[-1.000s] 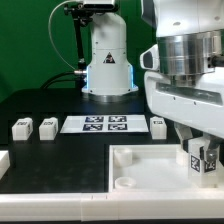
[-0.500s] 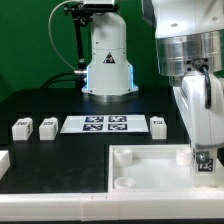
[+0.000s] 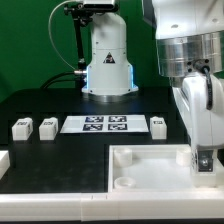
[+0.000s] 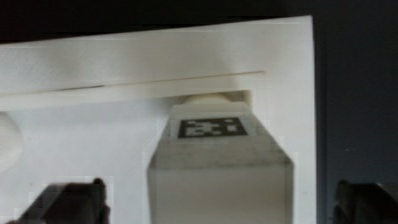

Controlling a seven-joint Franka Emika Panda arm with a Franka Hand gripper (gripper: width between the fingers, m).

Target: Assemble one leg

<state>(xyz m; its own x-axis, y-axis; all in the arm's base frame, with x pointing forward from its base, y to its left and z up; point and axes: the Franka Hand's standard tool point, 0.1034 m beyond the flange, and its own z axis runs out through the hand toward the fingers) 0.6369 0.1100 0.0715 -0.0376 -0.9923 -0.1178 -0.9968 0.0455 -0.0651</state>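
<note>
- Where the large white recessed panel [image 3: 150,168] fills the near part of the black counter [image 3: 60,150], the end effector [image 3: 204,160] hovers above its recess at the corner on the exterior view's right.
- Between the dark fingers [image 4: 71,200] seen in the wrist view, one leg [image 4: 219,165] stands on end, its black-and-white tag [image 4: 214,128] facing the camera; a finger shows on either side of it, but whether they press the block I cannot tell from either view.
- In the exterior view only the top of this leg [image 3: 206,163] is hidden behind the white body of the arm; most of it, with a dark tag, shows low against the panel's right-hand wall.
- A round socket [image 3: 124,182] sits in the panel's near corner on the exterior view's left.
- Farther back on the counter, the marker board [image 3: 106,124] lies flat with its printed tags.
- Just beside the marker board on the exterior view's right lies another leg [image 3: 158,125].
- Two more legs lie on the exterior view's left, one [image 3: 47,127] near the marker board and one [image 3: 22,128] farther out.
- At the far end rises the arm's white base [image 3: 107,60], before a green backdrop [image 3: 30,40].
</note>
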